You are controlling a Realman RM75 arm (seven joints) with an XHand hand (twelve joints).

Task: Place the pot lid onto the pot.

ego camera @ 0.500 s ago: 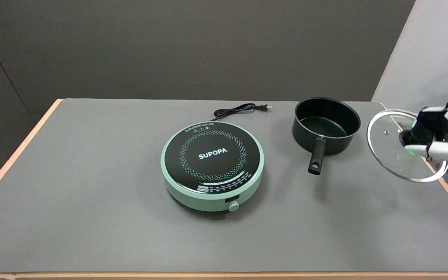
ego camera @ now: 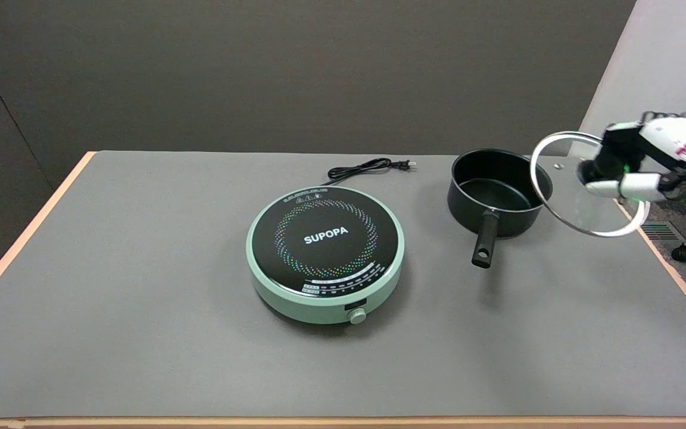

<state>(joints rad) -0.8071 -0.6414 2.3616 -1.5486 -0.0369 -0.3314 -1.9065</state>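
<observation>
- Since the earlier frame, the robot hand (ego camera: 646, 161) has carried the glass pot lid (ego camera: 563, 190) up and to the left, so the lid's left rim now overlaps the pot's right rim in the head view, where before it hung clear to the right of the pot
- Grey tabletop (ego camera: 140, 310) with a pale wooden edge spans most of the view and carries everything else
- Mint-green induction cooker (ego camera: 326, 253) sits near the middle of the tabletop, its black round top printed SUPOPA, a knob (ego camera: 357, 316) on its near side
- Black saucepan, the pot (ego camera: 498, 190), stands upright to the right of the cooker and apart from it, open and uncovered, its black handle (ego camera: 485, 239) pointing toward the near side
- Pot lid is held in the air, tilted, at the tabletop's right edge; it is not on the pot
- Robot hand is clamped on the lid's dark knob, fingers wrapped around it
- Black power cord (ego camera: 367, 168) lies coiled behind the cooker, its plug (ego camera: 404, 163) resting on the tabletop
</observation>
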